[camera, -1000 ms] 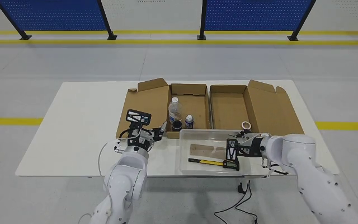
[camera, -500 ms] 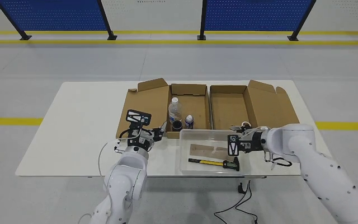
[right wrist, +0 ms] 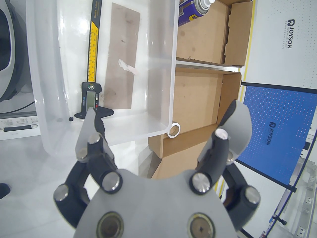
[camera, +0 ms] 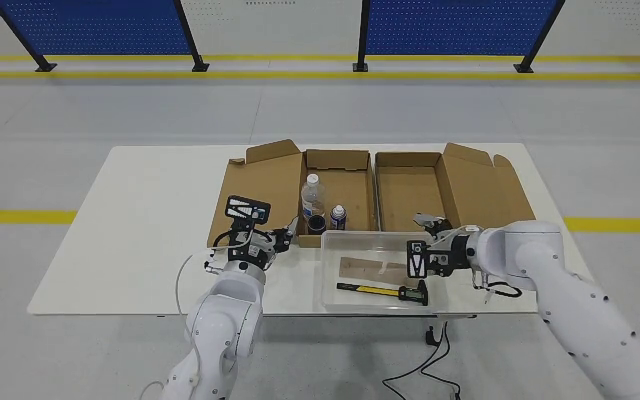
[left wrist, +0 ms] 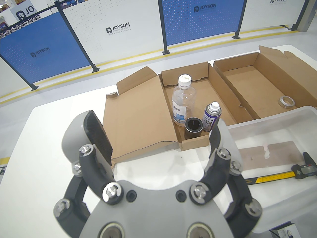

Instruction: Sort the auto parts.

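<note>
A clear bin (camera: 323, 272) at the table's front holds a yellow-and-black caliper (camera: 380, 291) and a brown sheet (camera: 368, 267). Behind it, the left cardboard box (camera: 352, 190) contains a clear bottle (camera: 312, 192), a black cylinder (camera: 316, 223) and a blue spray can (camera: 338, 215). A tape ring (right wrist: 174, 130) lies in the near corner of the right cardboard box (camera: 408, 195). My right gripper (right wrist: 163, 108) hangs open over the bin's right end, just short of the ring. My left gripper (left wrist: 154, 120) stands open and empty left of the bin, facing the black cylinder (left wrist: 193, 127).
The boxes' flaps (camera: 255, 195) lie spread over the table on both sides. The white table (camera: 140, 220) has free room at the far left. Blue and white fence panels (camera: 100, 25) stand on the floor behind.
My right gripper has moved back from the caliper end of the bin toward the right box's near corner. The left arm has kept still.
</note>
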### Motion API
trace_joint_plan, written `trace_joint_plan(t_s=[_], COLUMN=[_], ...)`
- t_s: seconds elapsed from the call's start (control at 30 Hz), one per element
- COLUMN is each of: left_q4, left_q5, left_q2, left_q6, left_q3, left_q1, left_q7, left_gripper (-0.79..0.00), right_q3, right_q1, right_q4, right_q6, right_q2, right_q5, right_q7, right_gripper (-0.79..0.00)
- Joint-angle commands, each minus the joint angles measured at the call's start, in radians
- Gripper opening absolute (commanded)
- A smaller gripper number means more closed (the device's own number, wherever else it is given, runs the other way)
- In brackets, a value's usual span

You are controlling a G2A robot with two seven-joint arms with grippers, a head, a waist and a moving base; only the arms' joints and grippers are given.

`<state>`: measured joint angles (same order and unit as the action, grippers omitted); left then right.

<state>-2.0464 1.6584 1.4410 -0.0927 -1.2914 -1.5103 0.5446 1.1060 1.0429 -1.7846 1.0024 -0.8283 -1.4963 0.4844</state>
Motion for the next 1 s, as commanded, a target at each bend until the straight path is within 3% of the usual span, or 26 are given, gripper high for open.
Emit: trace_joint_plan(t_s=[0.0,0.2,0.4,0.7,0.73,0.83,0.87,0.97], left_q4=[0.0,0.0,0.0,0.0,0.0,0.0,0.0,0.0], left_q5=[0.0,0.0,0.0,0.0,0.0,0.0,0.0,0.0], left_q2=[0.0,0.0,0.0,0.0,0.0,0.0,0.0,0.0], left_q6=[0.0,0.0,0.0,0.0,0.0,0.0,0.0,0.0], left_q3=[0.0,0.0,0.0,0.0,0.0,0.0,0.0,0.0], left_q1=[0.0,0.0,0.0,0.0,0.0,0.0,0.0,0.0], left_q7=[0.0,0.0,0.0,0.0,0.0,0.0,0.0,0.0], left_gripper=[0.0,0.0,0.0,0.0,0.0,0.0,0.0,0.0], right_q3=[-0.003,-0.025,-0.081,-0.356,-0.388,-0.473,-0.496,-0.559], right_q1=[0.006,-0.008,-0.049,-0.234,-0.257,-0.325,-0.346,-0.4], right_q4=[-0.012,-0.017,-0.009,0.108,0.125,0.167,0.179,0.204], right_q6=[-0.026,-0.049,-0.111,-0.219,-0.224,-0.234,-0.237,-0.246], right_q2=[-0.001,-0.01,-0.029,-0.034,-0.033,-0.033,-0.032,-0.032], right_q5=[-0.016,0.034,0.307,0.508,0.525,0.57,0.582,0.62], right_q7=[-0.007,0.145,0.444,0.553,0.558,0.568,0.571,0.579], right_gripper=[0.0,0.0,0.0,0.0,-0.031,-0.379,-0.413,-0.409])
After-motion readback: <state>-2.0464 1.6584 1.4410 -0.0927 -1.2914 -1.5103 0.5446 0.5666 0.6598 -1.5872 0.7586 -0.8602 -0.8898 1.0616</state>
